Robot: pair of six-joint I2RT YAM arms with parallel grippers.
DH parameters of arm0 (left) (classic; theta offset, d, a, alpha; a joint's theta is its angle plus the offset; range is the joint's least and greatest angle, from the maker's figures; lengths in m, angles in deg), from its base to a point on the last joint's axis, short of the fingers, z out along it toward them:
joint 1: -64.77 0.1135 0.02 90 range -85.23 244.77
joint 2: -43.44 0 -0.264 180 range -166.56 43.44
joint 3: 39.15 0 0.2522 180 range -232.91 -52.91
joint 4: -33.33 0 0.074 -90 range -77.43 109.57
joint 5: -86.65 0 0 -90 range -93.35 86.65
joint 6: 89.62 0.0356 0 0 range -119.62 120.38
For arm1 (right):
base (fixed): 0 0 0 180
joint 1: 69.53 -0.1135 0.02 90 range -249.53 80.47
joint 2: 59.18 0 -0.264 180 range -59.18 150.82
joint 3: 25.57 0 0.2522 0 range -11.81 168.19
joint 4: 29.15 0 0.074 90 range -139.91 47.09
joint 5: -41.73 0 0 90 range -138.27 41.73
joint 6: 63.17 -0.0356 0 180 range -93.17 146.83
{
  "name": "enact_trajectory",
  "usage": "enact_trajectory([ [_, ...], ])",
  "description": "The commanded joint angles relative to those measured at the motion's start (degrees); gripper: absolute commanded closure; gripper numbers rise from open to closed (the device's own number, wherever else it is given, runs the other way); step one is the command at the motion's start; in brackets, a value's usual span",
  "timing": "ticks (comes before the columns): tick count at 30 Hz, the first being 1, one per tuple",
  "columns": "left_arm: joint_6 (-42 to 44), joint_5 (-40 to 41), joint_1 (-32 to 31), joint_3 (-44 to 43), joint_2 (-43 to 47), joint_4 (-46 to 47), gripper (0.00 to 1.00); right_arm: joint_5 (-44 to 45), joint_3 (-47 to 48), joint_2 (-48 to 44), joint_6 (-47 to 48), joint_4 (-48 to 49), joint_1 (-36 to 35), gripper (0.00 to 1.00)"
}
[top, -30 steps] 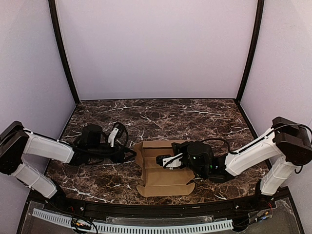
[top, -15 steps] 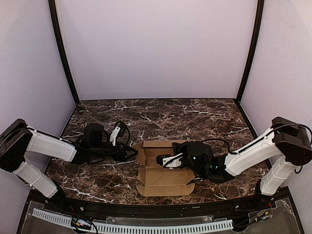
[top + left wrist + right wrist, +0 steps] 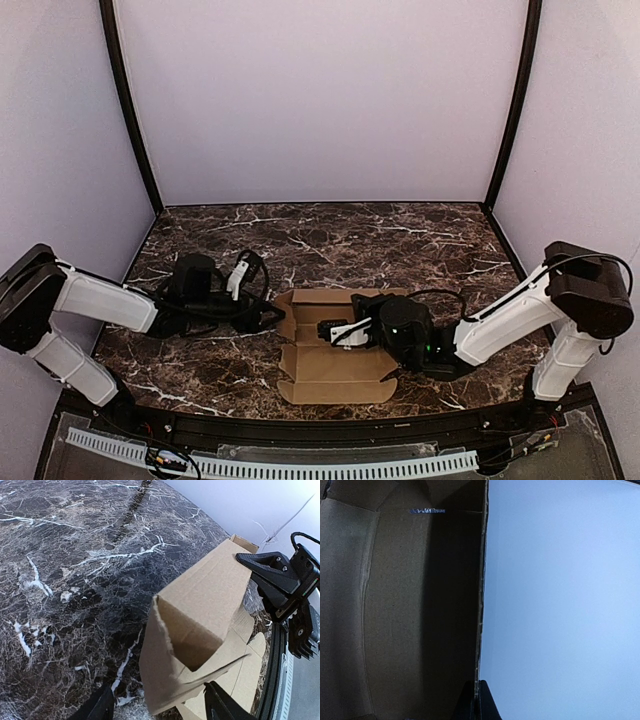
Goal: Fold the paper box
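Cardboard, plain brown and unprinted, makes up the paper box (image 3: 335,375), which sits in the middle of the dark marbled tabletop (image 3: 350,235) between the two arms. It is half formed, with some panels lying flat and one wall raised. In the left wrist view, that wall (image 3: 200,605) stands up with a loose flap hanging at its near corner.

The right gripper (image 3: 325,330) is clenched on the wall's top edge. Its own camera shows the thin cardboard edge (image 3: 395,605) running straight down into the pinched fingertips. The left gripper (image 3: 160,707) is released, its fingers spread on either side of the near corner. Whether they touch the card cannot be told.

The sheet looks very light and thin. It seems stiff across a panel but ready to hinge along its creases, and easily crushed or torn at the notches. It will probably slide on the smooth stone unless one arm holds it down. Pinching flat panel edges beside a crease seems the safest hold, rather than the small tabs.
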Motion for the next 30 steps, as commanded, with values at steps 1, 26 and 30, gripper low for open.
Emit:
enact_trajectory([
  [1,1.3,-0.6,-1.1,2.2,2.6,-0.7,0.38,3.4,-0.9,2.3,2.4,8.4,-1.6,1.00],
  [26,4.5,1.2,-2.3,3.0,4.5,-3.3,0.44,8.0,-2.6,7.6,8.2,18.9,-5.8,1.00],
  [30,4.5,0.9,-2.4,2.6,3.6,-2.7,0.46,8.3,-2.5,8.1,8.0,19.1,-6.2,1.00],
])
